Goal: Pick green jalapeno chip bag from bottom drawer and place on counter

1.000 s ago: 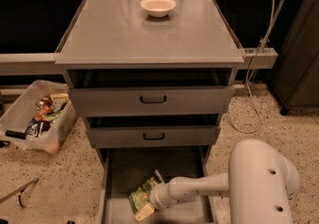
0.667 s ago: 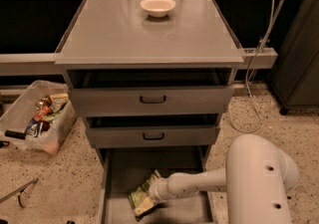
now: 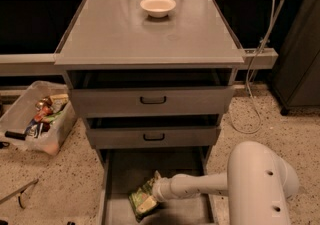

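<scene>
The green jalapeno chip bag (image 3: 141,198) lies crinkled on the floor of the open bottom drawer (image 3: 150,168), near its front, with a pale finger of my gripper over its front part. My gripper (image 3: 155,192) is down in the drawer at the bag's right edge, at the tip of my white arm (image 3: 200,185), which reaches in from the right. It is open and not holding the bag; whether it touches the bag is hidden. The grey counter (image 3: 150,39) tops the cabinet above.
A white bowl (image 3: 158,5) sits at the counter's back. Two upper drawer fronts (image 3: 153,100) with black handles stand slightly open above the bottom drawer. A clear bin of packets (image 3: 22,116) is on the floor at left. A cable (image 3: 261,59) hangs at right.
My arm has moved slightly over the bag. The bag lies in about the same spot in the drawer.
</scene>
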Controlling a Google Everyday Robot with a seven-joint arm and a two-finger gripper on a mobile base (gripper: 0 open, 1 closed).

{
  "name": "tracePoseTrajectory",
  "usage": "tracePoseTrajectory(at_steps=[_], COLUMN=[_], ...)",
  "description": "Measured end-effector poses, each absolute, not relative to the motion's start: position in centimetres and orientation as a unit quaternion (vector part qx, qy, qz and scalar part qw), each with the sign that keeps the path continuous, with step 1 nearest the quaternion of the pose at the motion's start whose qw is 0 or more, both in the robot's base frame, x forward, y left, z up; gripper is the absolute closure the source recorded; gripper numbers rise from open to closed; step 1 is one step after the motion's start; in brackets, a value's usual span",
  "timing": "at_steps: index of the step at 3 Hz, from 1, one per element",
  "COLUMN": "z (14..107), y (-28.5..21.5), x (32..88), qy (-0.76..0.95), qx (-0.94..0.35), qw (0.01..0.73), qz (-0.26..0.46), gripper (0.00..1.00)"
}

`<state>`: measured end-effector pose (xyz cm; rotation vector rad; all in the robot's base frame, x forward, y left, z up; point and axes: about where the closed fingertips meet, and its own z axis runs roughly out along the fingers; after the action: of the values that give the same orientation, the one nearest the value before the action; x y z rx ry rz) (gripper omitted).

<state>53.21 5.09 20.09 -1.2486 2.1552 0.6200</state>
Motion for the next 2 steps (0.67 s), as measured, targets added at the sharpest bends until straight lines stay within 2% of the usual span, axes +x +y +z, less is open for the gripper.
tracePoseTrajectory(at_steps=[2], z=[13.7], y=[4.2], x=[54.0], qy=[0.828], qx=[-0.444], qw=[0.261], qz=[0.223], gripper=[0.0])
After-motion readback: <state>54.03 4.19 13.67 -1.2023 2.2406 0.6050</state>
